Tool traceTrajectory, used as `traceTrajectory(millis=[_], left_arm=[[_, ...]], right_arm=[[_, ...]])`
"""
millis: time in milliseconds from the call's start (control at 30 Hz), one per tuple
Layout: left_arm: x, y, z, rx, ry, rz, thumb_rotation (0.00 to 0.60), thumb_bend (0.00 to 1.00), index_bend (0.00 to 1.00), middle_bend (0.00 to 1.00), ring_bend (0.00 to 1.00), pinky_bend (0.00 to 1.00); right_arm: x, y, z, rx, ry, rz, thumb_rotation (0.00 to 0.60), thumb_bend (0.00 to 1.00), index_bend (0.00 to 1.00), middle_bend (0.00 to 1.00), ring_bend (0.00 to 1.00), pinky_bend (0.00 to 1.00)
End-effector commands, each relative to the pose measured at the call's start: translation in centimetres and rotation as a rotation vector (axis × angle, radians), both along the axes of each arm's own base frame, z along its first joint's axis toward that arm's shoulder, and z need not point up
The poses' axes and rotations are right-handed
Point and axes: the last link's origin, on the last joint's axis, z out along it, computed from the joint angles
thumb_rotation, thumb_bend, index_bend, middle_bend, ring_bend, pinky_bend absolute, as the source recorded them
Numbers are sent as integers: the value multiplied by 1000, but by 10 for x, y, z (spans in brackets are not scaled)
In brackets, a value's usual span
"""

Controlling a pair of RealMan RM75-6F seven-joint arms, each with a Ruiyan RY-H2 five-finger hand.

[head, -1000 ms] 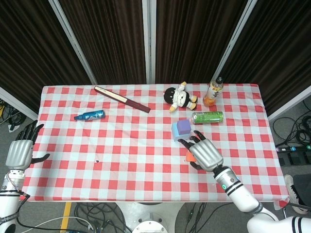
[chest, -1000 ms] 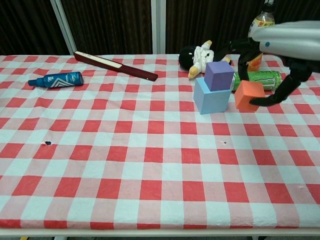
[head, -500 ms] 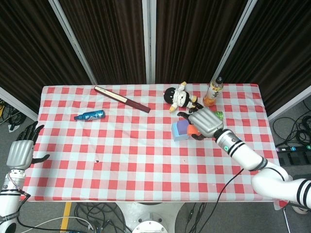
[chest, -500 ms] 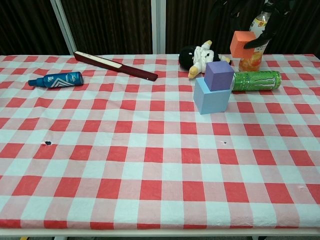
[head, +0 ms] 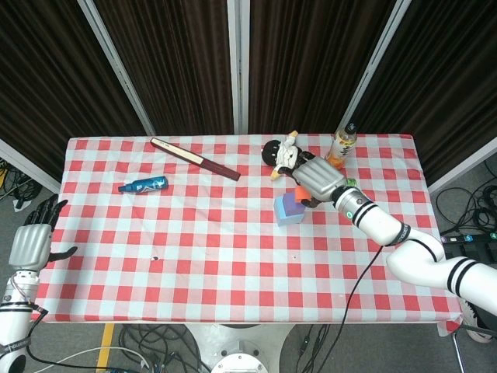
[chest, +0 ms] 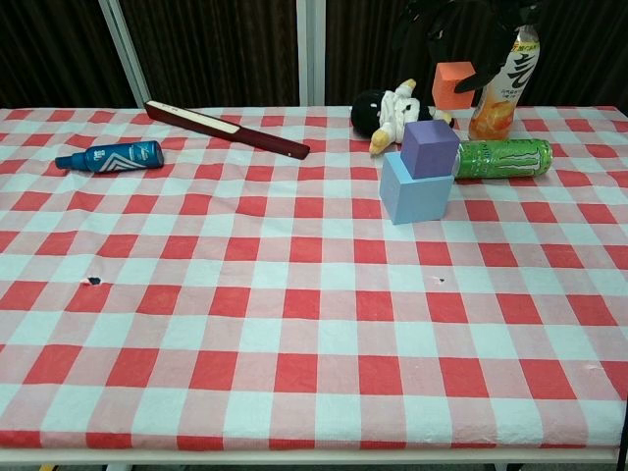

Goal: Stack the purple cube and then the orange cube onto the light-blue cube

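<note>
the right hand (head: 317, 179) is hanging in the air above the stack, its fingers wrapped around the orange cube (chest: 452, 84), which is showing as a small orange patch just under the palm in the head view. in the chest view the cube is sitting high in the frame, clear of everything below it, with dark fingers (chest: 429, 27) curling over its top. it is not touching the purple cube (chest: 430, 148); there is open space between them, and the orange cube is hovering a little to the right of it in that view.

the purple cube is resting on top of the light-blue cube (chest: 414, 190), set toward the back right corner rather than centred (its edges are turned slightly against those of the block underneath). the light-blue cube is standing flat on the red-and-white checked tablecloth (chest: 294, 324).

the left hand (head: 31, 241) is waiting off the near left edge of the table, fingers spread apart and holding nothing.

just behind the stack a green can (chest: 502, 157) is lying on its side, near the cubes but not plainly touching them. a plush doll (chest: 388, 111) is lying beside it toward the back, and an orange drink bottle (chest: 502, 86) is standing upright at the back right. a dark red folded fan (chest: 226, 128) is lying diagonally across the far left part of the cloth, and a blue tube (chest: 110, 155) is lying on its side well apart from the rest, near the left edge.
</note>
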Motion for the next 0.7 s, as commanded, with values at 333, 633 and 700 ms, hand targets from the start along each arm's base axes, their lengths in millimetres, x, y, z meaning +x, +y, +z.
traceTrajectory(millis=[333,633,700], left_arm=[[2,0,-1,-2,-12,-10,600,0,162,122,77,183],[1,0,-1,0,-5,-5,600,0,162,122,77,183],[0,0,-1,0,-4,-3,600,0,162,122,77,183]], right_arm=[[-7,-11,-21,33,5,-15,600,195,179,499,215,121],[-6,-13,-26,44,2,1,600,195,179,499,215,121],[-7,-14,-27,47,0,-1,600,196,179,498,215,121]])
